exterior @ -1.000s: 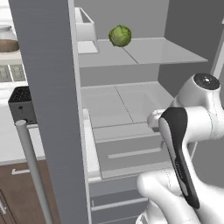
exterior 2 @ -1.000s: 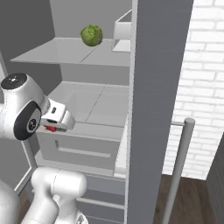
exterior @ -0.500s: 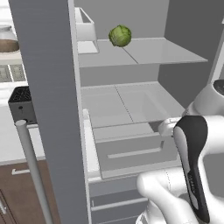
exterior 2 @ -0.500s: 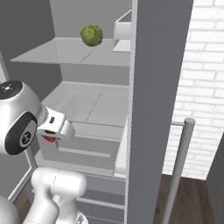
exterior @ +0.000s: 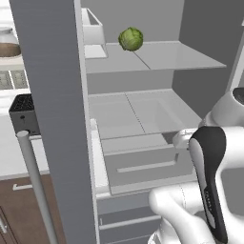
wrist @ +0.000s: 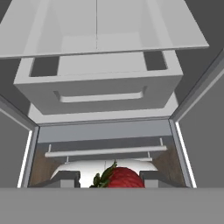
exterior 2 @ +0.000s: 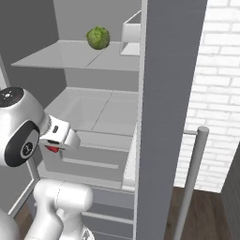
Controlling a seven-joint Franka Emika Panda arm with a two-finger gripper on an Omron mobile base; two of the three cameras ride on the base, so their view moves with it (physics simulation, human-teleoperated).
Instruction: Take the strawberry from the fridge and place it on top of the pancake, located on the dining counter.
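The strawberry (wrist: 121, 178) is pinched in the gripper (wrist: 109, 178) outside the fridge (exterior 2: 171, 93), and could easily get dropped if it's swung around too fast.

Cabbage (exterior: 130, 39) on upper fridge (exterior: 143, 114) shelf; strawberry (wrist: 123, 177) between fingers (wrist: 65, 179).

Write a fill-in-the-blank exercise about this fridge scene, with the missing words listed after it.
1. The hand is shut on the ______, a small red fruit with green leaves.
2. The green cabbage sits on the ______ shelf of the fridge.
3. Below the lower shelf, the pale drawer stands pulled ______.
4. In the right base view, the wall beside the fridge door is white ______.

Missing words: strawberry; upper; out; brick
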